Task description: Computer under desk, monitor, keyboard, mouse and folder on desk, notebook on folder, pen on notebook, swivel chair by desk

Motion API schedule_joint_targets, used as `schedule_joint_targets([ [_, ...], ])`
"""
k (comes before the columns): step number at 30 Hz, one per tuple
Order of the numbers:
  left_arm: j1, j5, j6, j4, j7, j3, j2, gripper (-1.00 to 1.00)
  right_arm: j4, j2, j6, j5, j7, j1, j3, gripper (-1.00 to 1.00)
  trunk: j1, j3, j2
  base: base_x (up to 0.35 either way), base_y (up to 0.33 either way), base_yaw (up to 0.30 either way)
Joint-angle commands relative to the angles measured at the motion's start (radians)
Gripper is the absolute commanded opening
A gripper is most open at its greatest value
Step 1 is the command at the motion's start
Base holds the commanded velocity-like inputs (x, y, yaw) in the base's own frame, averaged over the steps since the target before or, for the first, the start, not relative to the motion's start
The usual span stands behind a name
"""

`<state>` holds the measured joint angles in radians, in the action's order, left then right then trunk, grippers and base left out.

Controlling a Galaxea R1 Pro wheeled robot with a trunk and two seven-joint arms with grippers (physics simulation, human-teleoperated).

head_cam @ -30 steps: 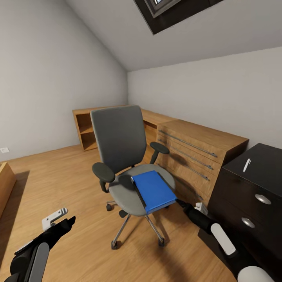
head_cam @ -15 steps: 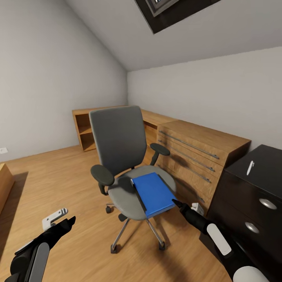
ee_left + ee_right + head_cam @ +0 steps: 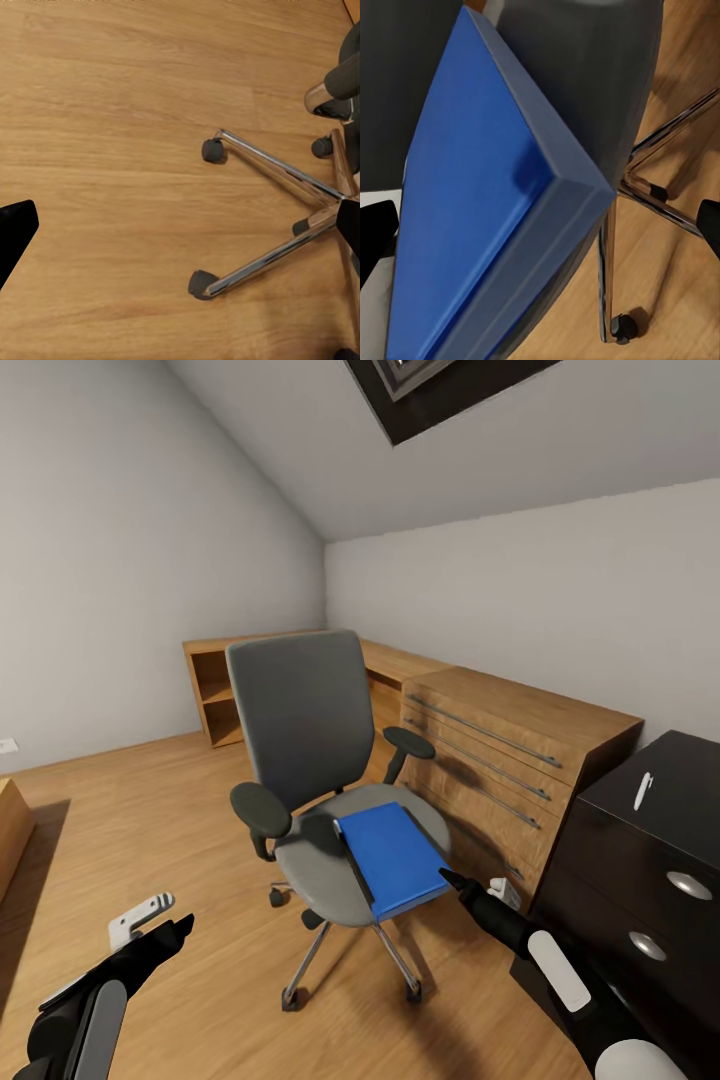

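Right, swivel chair [image 3: 330,780] standing mid-floor, well apart from desk [image 3: 660,830] at right edge. Folder [image 3: 392,852] lying flat on seat, front corner overhanging. Right gripper [image 3: 450,880] nosing at that corner, fingers spread wide either side in wrist view. Left gripper [image 3: 165,930] hanging low over floor, jaws apart, holding nothing. Judging: sliding one finger under overhang, pinching deep, lifting level. Pen [image 3: 642,790] resting on desk top.
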<state>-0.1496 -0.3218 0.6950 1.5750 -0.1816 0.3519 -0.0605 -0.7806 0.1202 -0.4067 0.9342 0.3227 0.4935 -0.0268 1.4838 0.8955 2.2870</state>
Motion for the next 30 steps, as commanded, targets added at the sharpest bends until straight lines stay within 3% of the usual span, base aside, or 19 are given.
schedule_joint_targets([
  [1,-0.001,-0.011,0.004,0.003,-0.007,0.001,-0.001,1.0,0.0,0.001,-0.003,0.008,-0.001,0.0,-0.002,1.0,0.0,0.001,0.0,0.0,0.0,0.0],
  [9,-0.001,-0.011,0.005,0.006,-0.01,0.0,-0.001,1.0,0.0,0.001,-0.003,0.007,0.0,0.0,-0.002,1.0,0.023,0.02,0.042,0.0,0.0,0.0],
  [30,-0.001,-0.011,0.004,0.001,-0.009,0.001,-0.001,1.0,0.0,-0.001,-0.001,0.006,0.001,0.0,-0.005,1.0,0.03,0.026,0.056,0.0,0.0,0.0],
])
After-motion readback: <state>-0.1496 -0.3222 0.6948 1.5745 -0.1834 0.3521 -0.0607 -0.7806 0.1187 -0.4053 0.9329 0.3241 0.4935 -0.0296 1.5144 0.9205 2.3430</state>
